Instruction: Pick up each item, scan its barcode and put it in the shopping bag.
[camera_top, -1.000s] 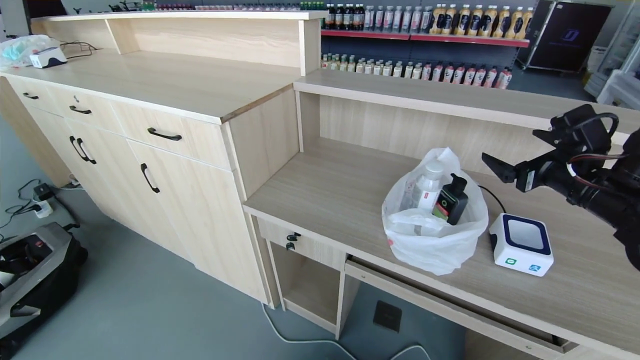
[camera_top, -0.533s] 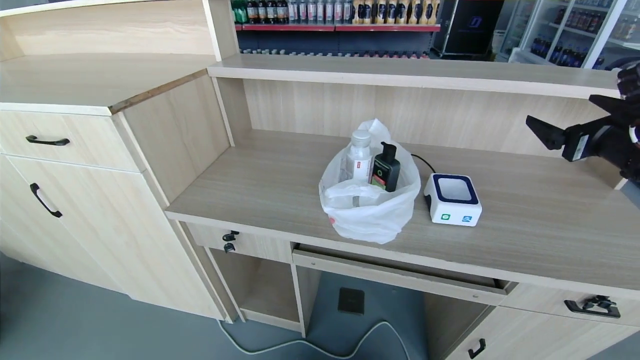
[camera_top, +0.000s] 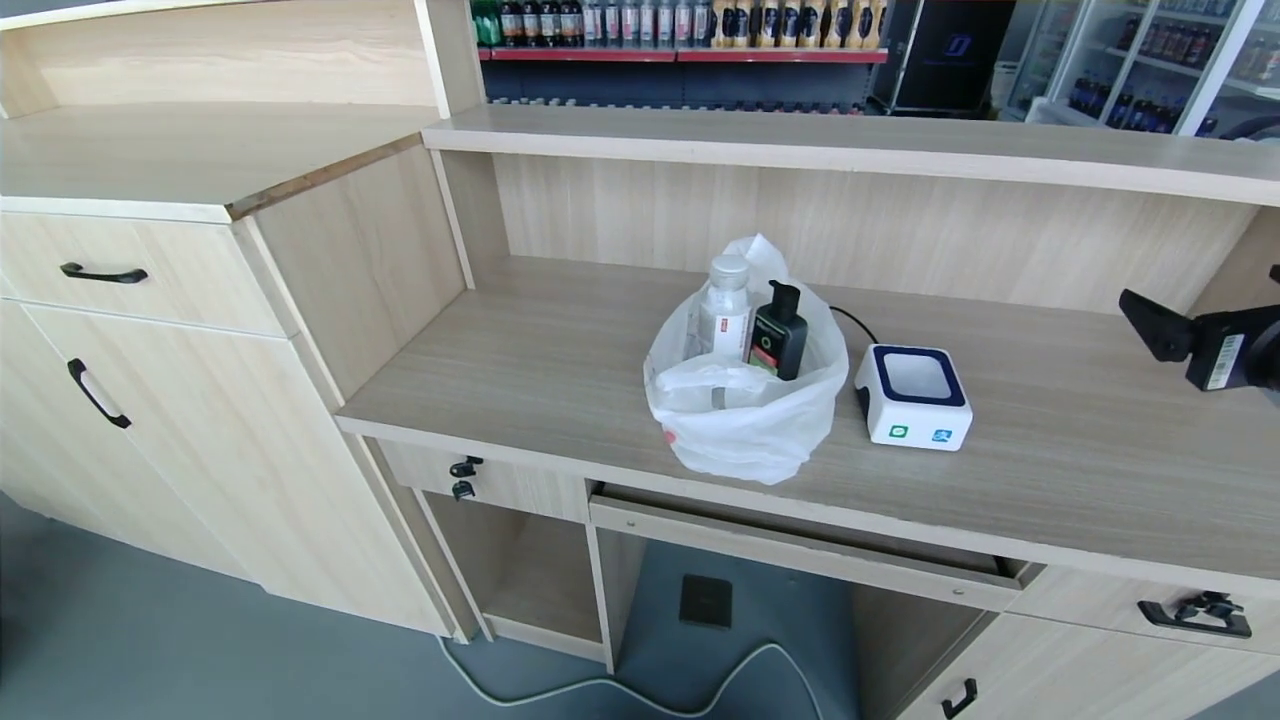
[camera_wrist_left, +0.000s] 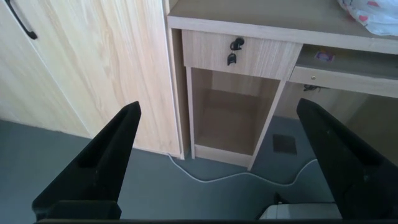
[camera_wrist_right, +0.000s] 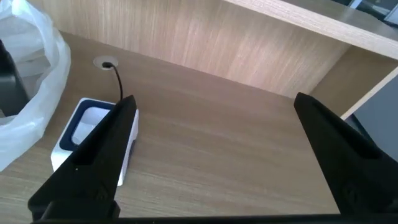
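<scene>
Shopping bag (camera_top: 745, 425) (2 bottles (camera_top: 727, 312) inside) well left of gaping right pincer (camera_wrist_right: 214, 106)

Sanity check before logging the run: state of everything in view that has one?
shopping bag: open, upright on counter
clear bottle: capped, upright in bag
black pump bottle: upright in bag
scanner: on counter beside bag, cabled
pull-out tray: slightly open
left gripper: open, empty
right gripper: open, empty

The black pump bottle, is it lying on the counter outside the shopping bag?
No, the black pump bottle stands upright inside the shopping bag.
</scene>
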